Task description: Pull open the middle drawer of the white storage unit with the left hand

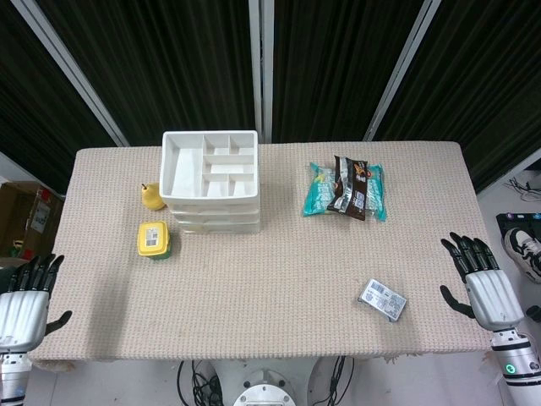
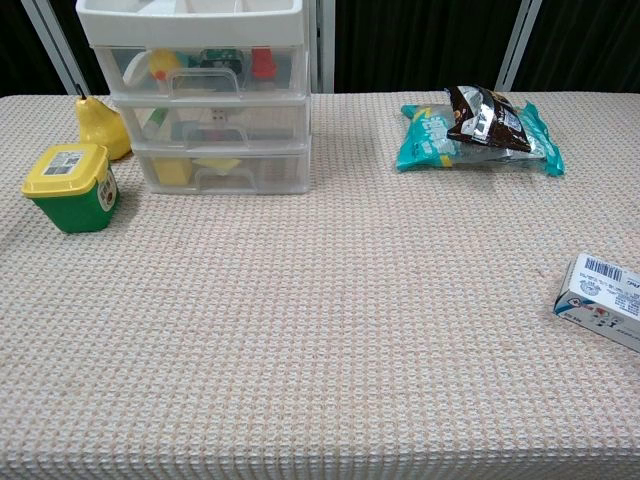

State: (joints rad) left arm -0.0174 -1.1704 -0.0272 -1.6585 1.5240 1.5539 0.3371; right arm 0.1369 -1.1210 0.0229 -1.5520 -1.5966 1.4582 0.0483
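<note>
Beige woven tablecloth [image 1: 279,288]. White storage unit [image 2: 200,110], middle drawer [image 2: 215,122] shut. Left hand [image 1: 25,304] and right hand [image 1: 486,283] flank it, well apart, fingers spread, empty.

head view looks pretty much straight down from high up, whole table [image 1: 270,288] in frame, dark curtains along the top. chest view sits low at the near edge, looking across the table [image 2: 320,330] toward the back, much closer. both catch the white storage unit [image 1: 210,179] [image 2: 205,95], upper left in each
</note>
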